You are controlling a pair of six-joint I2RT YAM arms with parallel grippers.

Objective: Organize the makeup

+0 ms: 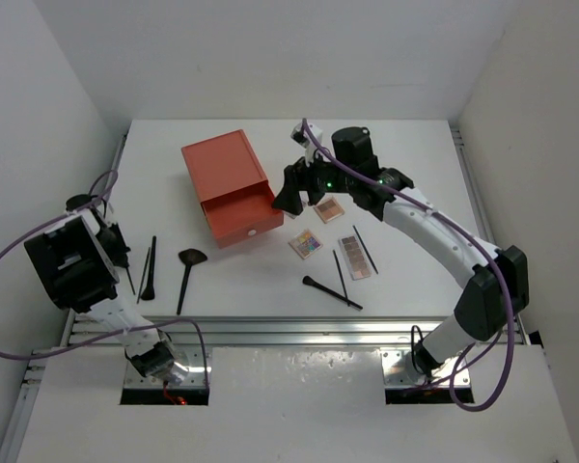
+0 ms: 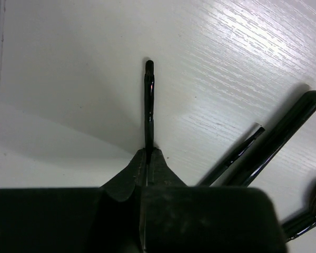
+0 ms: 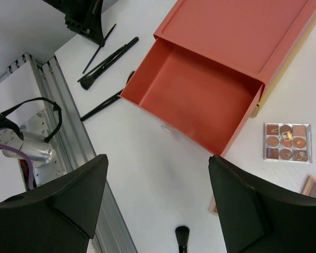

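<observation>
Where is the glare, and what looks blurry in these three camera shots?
Left wrist: glare streaks the table at top right, the thin brush is crisp, and the left gripper is dark and soft. Right wrist: right gripper blurred black, drawer sharp. Top external: even light, soft shadows.

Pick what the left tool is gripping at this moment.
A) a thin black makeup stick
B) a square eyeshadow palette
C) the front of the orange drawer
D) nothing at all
A: in the left wrist view the left tool has its tips pressed together on a thin black makeup stick that juts out ahead of them over the white table.
</observation>
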